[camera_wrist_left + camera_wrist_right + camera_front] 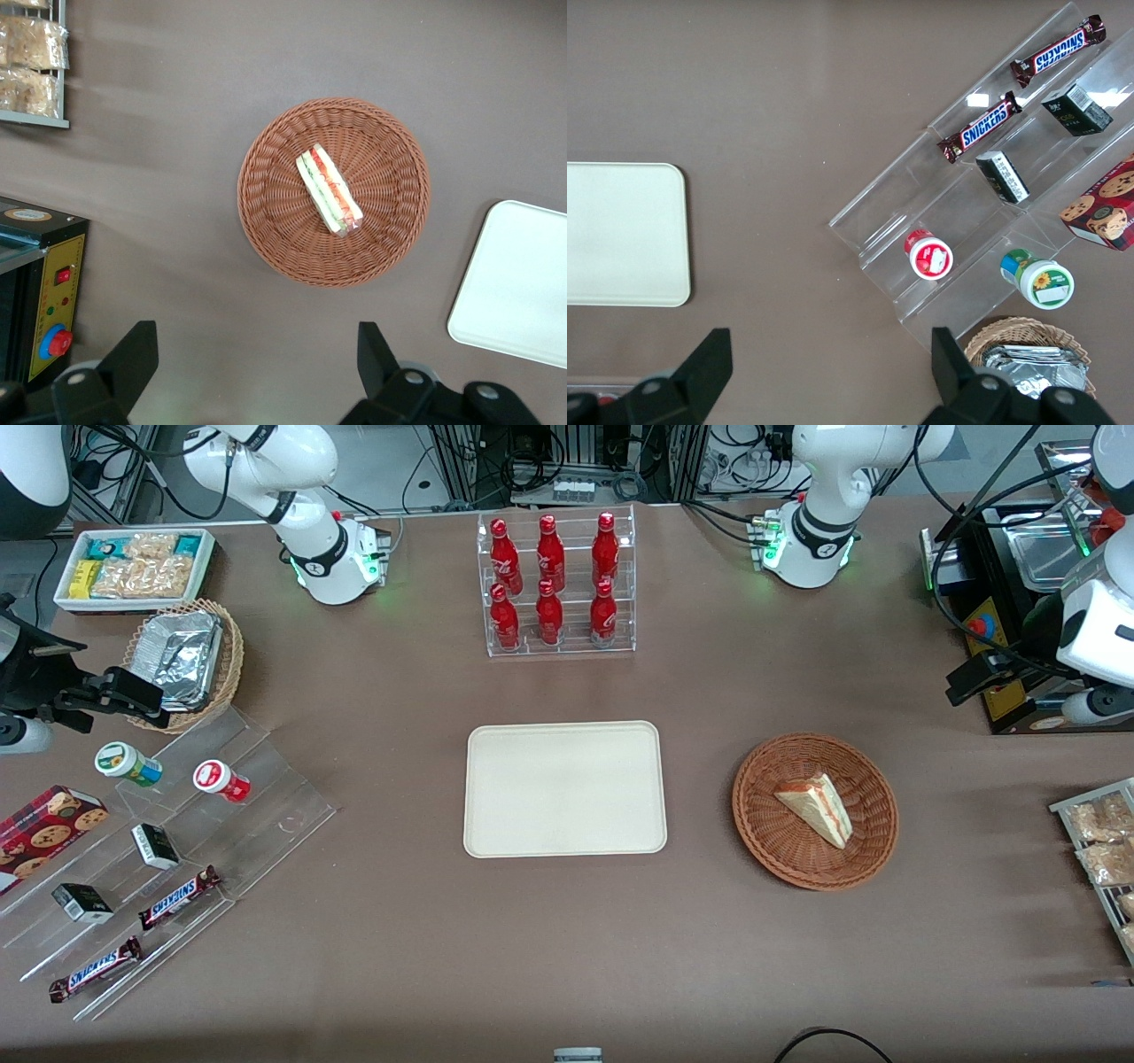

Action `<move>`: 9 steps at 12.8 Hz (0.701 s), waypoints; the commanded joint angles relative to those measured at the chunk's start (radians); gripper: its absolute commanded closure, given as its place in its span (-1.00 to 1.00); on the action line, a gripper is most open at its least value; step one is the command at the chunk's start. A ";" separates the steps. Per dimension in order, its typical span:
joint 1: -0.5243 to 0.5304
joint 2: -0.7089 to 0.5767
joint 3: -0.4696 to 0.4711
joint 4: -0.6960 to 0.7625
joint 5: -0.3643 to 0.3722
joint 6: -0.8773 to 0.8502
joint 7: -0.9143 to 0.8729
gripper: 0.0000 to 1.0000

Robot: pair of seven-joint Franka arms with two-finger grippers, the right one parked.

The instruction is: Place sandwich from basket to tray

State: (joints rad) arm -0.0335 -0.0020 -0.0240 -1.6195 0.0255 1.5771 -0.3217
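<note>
The pale triangular sandwich wedge (817, 808) with red and green filling lies in the round reddish-brown wicker basket (762, 833), centre-right in the front view. The flat cream rectangular tray (565, 788) is bare, and the gripper (257, 376) hovers high at the far right of the table with its fingers (133, 354) spread.

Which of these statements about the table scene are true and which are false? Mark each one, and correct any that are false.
1. The sandwich lies in the basket. True.
2. The tray already holds a sandwich. False: the tray is bare.
3. The tool is open, high above the table, gripping nothing. True.
4. The basket sits on the tray. False: it sits on the table beside the tray, apart from it.
5. The red bottles stand farther from the front camera than the tray. True.
</note>
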 commanded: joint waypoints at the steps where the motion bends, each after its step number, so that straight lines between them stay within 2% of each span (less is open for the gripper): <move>1: -0.005 0.065 0.002 0.041 -0.002 -0.019 -0.005 -0.99; 4: -0.003 0.128 0.002 0.038 -0.028 0.047 -0.029 -0.99; 9: -0.008 0.247 0.002 0.004 -0.067 0.180 -0.406 -0.98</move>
State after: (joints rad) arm -0.0342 0.2064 -0.0255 -1.6183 -0.0144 1.7152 -0.6086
